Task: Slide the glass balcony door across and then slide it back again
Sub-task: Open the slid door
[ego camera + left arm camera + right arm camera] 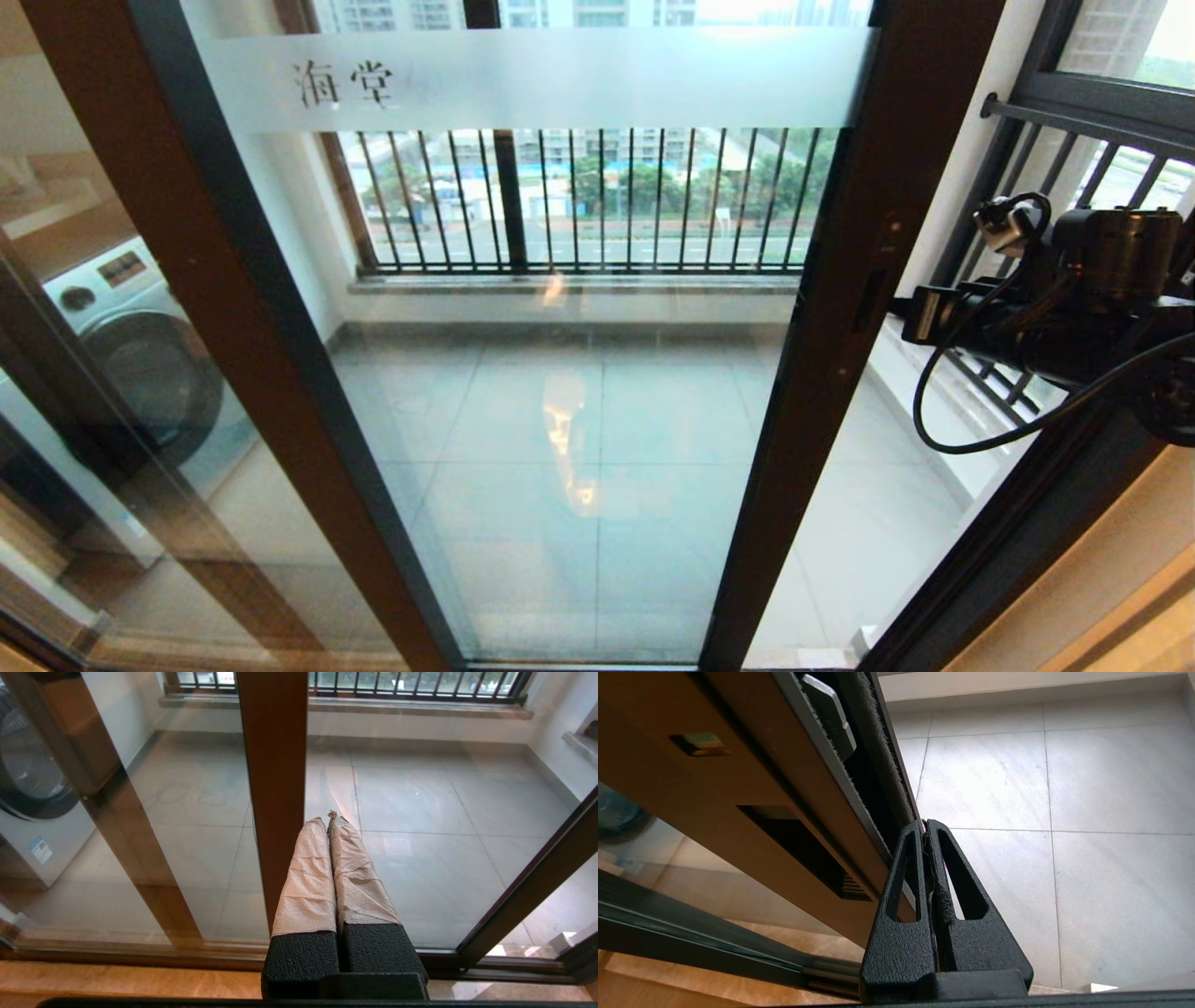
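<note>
Clear glossy glass balcony door (579, 392) in smooth brown frame (frosted matt band), left gripper (329, 819) fingers paper-wrapped, right gripper (926, 826) rough black plastic

A white front-loading washing machine with a dark round porthole (140, 355) stands at the left edge of the head view, seen through glass. Black vertical-barred railing windows (579, 201) run across the upper centre, above a pale stone sill (569, 285). Pale grey square floor tiles (560, 439) fill the lower centre. A white balcony wall (962, 187) rises at upper right. City buildings and trees show beyond the bars.
</note>
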Available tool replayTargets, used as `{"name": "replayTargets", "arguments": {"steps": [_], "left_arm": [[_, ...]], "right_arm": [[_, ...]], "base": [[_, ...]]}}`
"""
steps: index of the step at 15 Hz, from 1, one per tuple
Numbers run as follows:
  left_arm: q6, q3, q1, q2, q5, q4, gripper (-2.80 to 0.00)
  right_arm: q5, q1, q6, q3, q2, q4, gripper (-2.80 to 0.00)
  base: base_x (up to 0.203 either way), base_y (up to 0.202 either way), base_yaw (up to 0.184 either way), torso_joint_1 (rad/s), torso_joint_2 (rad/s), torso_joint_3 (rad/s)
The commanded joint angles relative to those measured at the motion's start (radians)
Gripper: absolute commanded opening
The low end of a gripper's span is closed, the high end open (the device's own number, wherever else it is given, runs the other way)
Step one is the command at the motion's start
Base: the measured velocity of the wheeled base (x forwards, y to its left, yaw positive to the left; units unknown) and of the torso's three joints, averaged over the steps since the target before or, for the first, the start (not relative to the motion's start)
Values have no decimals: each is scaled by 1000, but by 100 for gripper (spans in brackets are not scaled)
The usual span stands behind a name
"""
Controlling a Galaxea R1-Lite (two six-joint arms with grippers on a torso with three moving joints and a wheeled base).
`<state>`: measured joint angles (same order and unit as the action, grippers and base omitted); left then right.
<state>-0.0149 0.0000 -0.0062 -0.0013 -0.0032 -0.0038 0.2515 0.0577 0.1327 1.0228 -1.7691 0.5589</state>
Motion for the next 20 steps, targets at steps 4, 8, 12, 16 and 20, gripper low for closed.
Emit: {"name": "replayTargets", "arguments": {"steps": [4, 8, 12, 16, 20], "left_arm": [[0, 0, 0, 1, 0, -1, -280], [0, 0, 0, 1, 0, -1, -280], [0, 0, 0, 1, 0, -1, -280], [0, 0, 0, 1, 0, -1, -280], [0, 0, 0, 1, 0, -1, -280]], "right_arm": [[6, 48, 5, -6, 14, 4, -280], [8, 51, 6, -1, -1, 4, -280], [8, 56, 7, 8, -23, 4, -280], [5, 74, 8, 34, -41, 4, -280], [-67, 109, 20, 69, -74, 4, -280]], "base": [[0, 0, 0, 0, 0, 0], [0, 0, 0, 0, 0, 0], [0, 0, 0, 0, 0, 0], [0, 0, 0, 0, 0, 0], [0, 0, 0, 0, 0, 0]]}}
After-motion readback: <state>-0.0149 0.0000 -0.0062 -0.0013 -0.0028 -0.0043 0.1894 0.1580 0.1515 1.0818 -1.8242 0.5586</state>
